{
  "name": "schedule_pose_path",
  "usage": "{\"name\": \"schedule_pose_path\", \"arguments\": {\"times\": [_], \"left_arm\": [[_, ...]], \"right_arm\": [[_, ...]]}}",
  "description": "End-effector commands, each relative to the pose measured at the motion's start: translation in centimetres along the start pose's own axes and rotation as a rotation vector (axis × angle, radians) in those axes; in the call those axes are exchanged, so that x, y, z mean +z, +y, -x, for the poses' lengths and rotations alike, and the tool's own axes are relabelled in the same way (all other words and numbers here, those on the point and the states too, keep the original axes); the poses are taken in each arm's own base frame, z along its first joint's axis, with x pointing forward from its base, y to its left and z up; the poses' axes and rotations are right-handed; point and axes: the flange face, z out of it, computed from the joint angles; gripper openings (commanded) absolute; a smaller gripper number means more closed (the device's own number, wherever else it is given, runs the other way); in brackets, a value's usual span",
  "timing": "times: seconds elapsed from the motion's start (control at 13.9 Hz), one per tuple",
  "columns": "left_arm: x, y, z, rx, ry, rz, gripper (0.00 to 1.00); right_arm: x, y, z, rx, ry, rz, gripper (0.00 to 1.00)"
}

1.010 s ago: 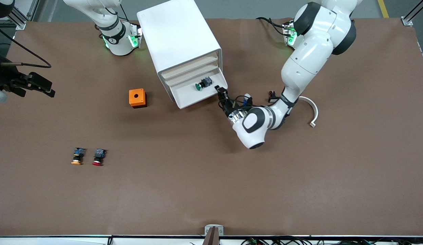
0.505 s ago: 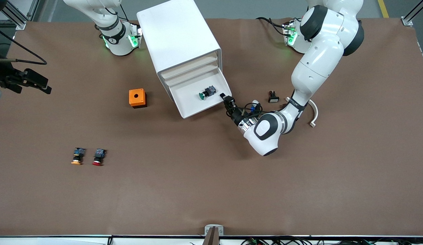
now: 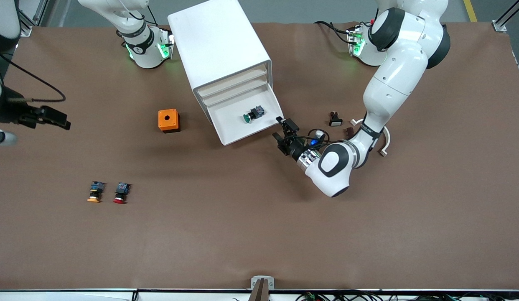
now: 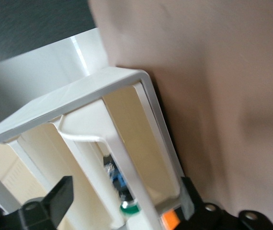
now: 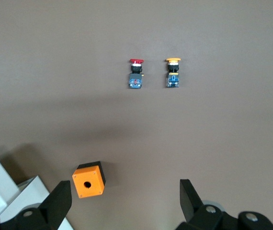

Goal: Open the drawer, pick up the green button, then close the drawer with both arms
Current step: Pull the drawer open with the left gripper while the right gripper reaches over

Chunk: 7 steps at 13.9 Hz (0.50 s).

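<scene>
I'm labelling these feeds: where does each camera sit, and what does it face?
Front view: high across the table, facing both arms; left hand open beside the pulled-out drawer, right hand open.
Left wrist view: on the left wrist, facing the drawer with the button; open fingers show.
Right wrist view: above the orange cube; fingers show.
Shared: cube, cabinet.

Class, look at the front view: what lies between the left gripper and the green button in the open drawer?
Only the drawer's own front wall and a strip of its bare white floor lie between the left gripper and the green button.
</scene>
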Motion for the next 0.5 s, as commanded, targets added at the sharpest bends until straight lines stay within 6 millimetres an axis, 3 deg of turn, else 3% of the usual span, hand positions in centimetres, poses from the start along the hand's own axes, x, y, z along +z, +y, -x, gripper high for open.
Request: {"name": "schedule_pose_path", "arguments": {"times": [0.0,0.07,0.43], "left_arm": [[-2.9,-1.9,2.4,0.242,0.007,0.065,0.99],[-4.4,-2.1,2.3,0.314,0.014,0.096,0.99],[-10.7,-5.1,2.1,0.721,0.133,0.231,0.99]], "right_arm": [[1.6,0.4,-1.9,-0.005,-0.002,0.015,1.0],[2.8,0.1,-2.4,-0.01,-0.02,0.017,1.0],[3.3,-2.8,-2.2,0.007,-0.032,-0.004,1.0]]}}
